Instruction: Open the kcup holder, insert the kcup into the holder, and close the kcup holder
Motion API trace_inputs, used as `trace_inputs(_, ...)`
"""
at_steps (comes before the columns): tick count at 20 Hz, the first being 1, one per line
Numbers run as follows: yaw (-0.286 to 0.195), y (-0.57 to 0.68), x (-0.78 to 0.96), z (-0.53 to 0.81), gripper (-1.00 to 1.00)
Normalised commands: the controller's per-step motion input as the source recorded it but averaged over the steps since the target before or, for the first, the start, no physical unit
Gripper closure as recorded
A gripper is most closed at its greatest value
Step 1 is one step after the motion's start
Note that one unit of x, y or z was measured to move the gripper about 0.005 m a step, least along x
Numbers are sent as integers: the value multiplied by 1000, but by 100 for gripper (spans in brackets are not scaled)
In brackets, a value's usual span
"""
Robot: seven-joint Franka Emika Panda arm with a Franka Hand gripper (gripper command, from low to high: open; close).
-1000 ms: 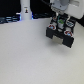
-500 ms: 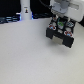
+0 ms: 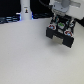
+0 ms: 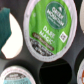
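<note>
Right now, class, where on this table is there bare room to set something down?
The wide white table is bare in front of the black holder. It is crowded at the holder, where the gripper hangs over the green-topped pod, and along the back by the white post.

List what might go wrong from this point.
1. The gripper sits right over the holder, and the exterior view is too blurred to show how the jaws stand, so the kcup may be loosely held or already let go.
2. In the wrist view other pods lie close beside the kcup; it might settle crooked against one.
3. A crooked kcup could stop the holder from closing.
</note>
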Motion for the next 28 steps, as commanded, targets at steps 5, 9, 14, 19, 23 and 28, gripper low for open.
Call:
trace_inputs(5,38,-329,456,456,-100)
trace_inputs(9,38,-402,546,453,-100)
trace_inputs(14,27,-436,621,338,-100)
trace_inputs(19,16,-440,693,187,-100)
trace_inputs(23,17,-398,722,53,-100)
trace_inputs(28,46,-253,724,0,-100)
